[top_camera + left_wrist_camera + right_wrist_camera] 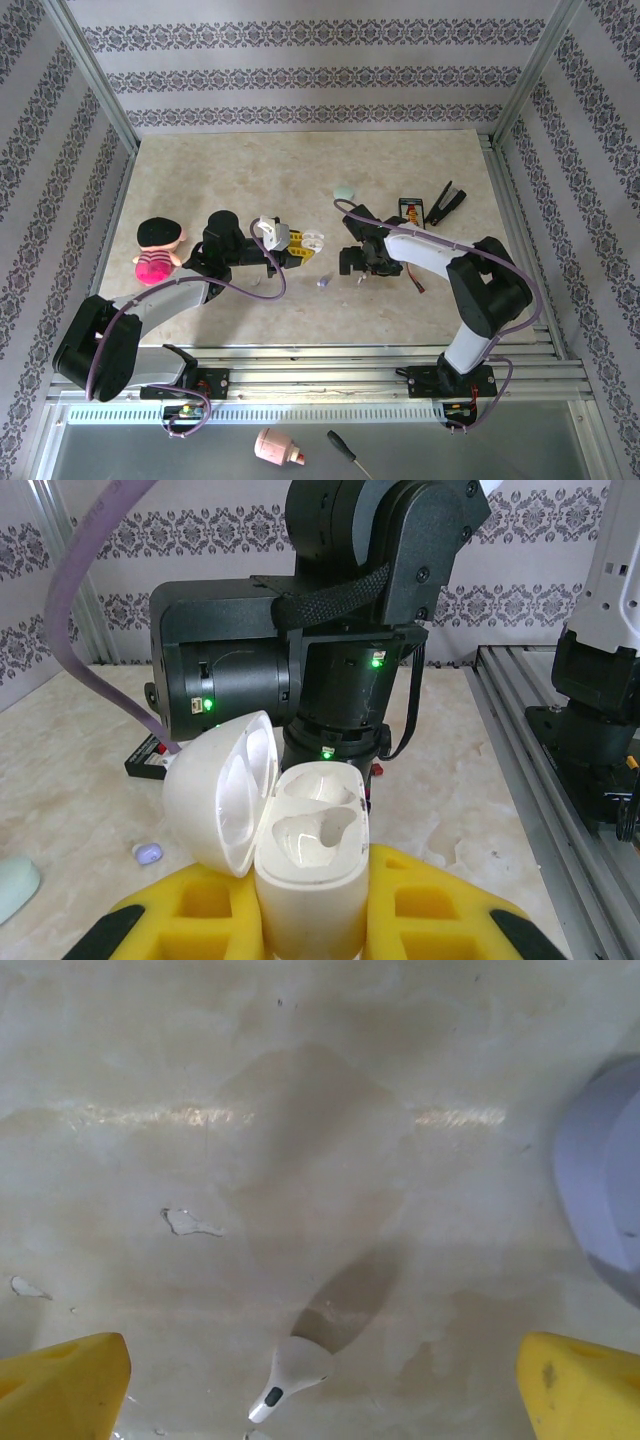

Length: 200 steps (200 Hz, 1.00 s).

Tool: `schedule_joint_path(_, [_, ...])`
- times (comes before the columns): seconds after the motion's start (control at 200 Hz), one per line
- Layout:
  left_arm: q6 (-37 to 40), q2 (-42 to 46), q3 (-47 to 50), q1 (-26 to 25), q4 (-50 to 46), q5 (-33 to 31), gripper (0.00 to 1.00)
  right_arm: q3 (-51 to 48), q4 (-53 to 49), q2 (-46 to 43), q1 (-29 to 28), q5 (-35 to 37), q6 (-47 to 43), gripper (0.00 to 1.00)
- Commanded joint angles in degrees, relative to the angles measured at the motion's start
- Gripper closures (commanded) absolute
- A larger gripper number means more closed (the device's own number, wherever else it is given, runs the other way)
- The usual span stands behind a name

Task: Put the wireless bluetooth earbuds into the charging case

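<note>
1. While the left gripper [312, 930] is clamped on the white charging case [310, 875], the case stands upright between its yellow fingers [200, 910], above the table [470, 830].
2. Case lid [225, 785]: hinged open and tilted to the left in the left wrist view. Both moulded wells in the case body are exposed and empty.
3. Top external view: the left gripper [300, 245] carries the case [314, 240] near the middle of the table [250, 170]. It faces the right gripper [360, 262], with a gap between the two.
4. Right gripper [320, 1390]: jaws released and spread wide, holding nothing. Its yellow fingertips [65, 1385] sit at the lower left and lower right corners of the right wrist view, over the table surface.
5. White earbud [290, 1372]: lies on the table between those fingertips, apart from both. Its rounded head points up the frame, and its stem, with a dark mark near the tip, points toward the lower edge.
6. Lilac earbud [322, 283]: lies on the table between the two grippers, on the side nearer the arm bases. In the left wrist view it [148, 853] rests below and left of the open lid.
7. Lilac rounded object [605, 1190]: cut off by the right edge of the right wrist view; what it is cannot be told.
8. Pale green rounded item [343, 192]: lies on the table farther back, well apart from both grippers.
9. Doll in pink with a black cap [157, 250]: lies beside the left arm, at the left of the table.
</note>
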<state>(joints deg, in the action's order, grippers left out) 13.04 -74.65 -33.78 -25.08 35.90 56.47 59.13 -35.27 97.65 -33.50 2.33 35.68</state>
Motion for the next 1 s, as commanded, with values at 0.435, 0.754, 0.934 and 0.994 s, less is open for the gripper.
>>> schedule_joint_path(0.435, [-0.2,-0.1,0.0,-0.6,2.6,0.2,1.00,5.5,-7.7,5.6,1.9,-2.3,8.4,0.65])
schedule_joint_path(0.754, [-1.0,-0.4,-0.1,-0.6,3.3,0.4,1.00,5.9,-8.3,7.5,2.7,-4.1,9.3,0.75])
schedule_joint_path(0.934, [-1.6,-0.6,0.2,-0.6,4.0,0.4,1.00,5.8,-7.6,7.1,2.7,-4.6,9.0,0.78])
schedule_joint_path(0.994, [-1.7,-0.6,0.3,-0.6,4.1,0.3,1.00,5.8,-7.3,6.9,2.6,-4.3,8.4,0.78])
